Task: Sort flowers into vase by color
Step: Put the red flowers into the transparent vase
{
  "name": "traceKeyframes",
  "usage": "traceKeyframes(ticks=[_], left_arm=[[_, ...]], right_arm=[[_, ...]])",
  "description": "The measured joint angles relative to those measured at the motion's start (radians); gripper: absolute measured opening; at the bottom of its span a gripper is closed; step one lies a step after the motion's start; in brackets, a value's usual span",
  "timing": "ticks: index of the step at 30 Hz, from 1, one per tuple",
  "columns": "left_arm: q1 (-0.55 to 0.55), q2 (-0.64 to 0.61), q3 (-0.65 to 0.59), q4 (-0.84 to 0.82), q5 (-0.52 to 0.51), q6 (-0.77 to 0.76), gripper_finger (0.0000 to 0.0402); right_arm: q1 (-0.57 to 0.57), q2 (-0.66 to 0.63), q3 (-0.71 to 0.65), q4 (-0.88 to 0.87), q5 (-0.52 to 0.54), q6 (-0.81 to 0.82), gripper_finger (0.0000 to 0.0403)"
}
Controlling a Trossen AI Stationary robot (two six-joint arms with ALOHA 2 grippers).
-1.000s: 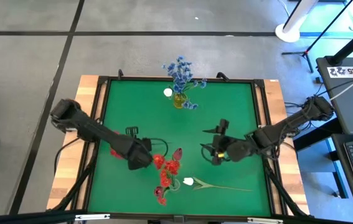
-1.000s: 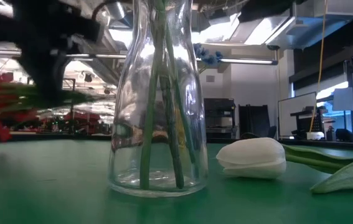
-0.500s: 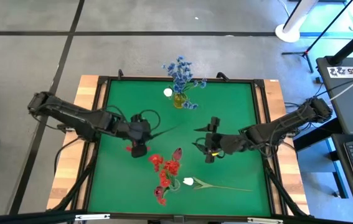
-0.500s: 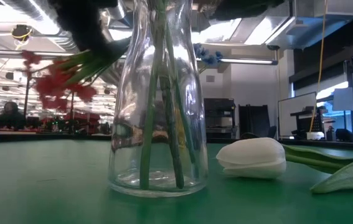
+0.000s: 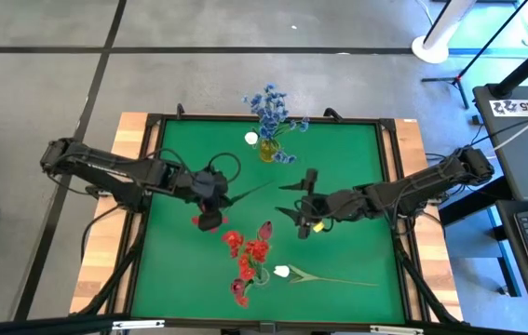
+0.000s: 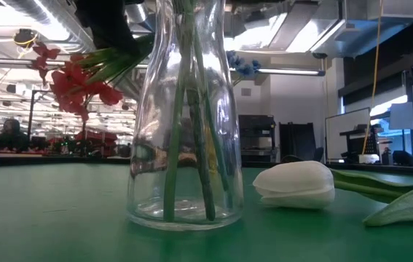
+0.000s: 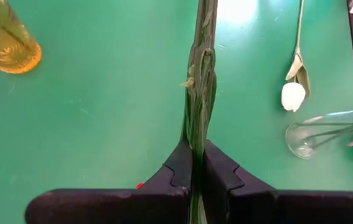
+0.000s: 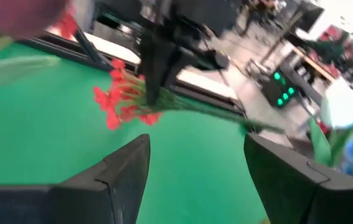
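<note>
Closest to the low camera stands a clear glass vase (image 6: 184,116), smooth and waisted, with thin green stalks inside; from above it carries red and dark red blooms (image 5: 248,256). Just beside it on the matte green mat (image 5: 180,270) lies a white tulip (image 6: 295,185), its waxy bud rounded, its stalk and long leaf trailing toward the right edge.

Toward the middle, the left gripper (image 7: 196,163) has its fingers pressed together on the bundled green stalks of a red flower stem (image 5: 206,221), held clear of the mat with the red cluster on one side and the stalks (image 7: 201,68) pointing toward the centre. The right gripper (image 5: 299,210) hovers near the centre, fingers spread and empty, facing that stem with bare green mat between them.

Farthest back, an amber vase (image 5: 267,150) holds frilly blue flowers (image 5: 271,110) near the black-framed far edge.
</note>
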Motion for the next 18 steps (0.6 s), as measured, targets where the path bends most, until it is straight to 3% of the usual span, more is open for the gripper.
traceKeyframes(ticks=[10, 18], left_arm=[[0.066, 0.0, 0.0, 0.05, 0.098, -0.024, 0.0008], [0.111, 0.0, 0.0, 0.086, 0.166, -0.025, 0.0008]], right_arm=[[-0.001, 0.0, 0.0, 0.059, -0.023, -0.19, 0.0259], [-0.001, 0.0, 0.0, 0.061, 0.087, -0.412, 0.0259]])
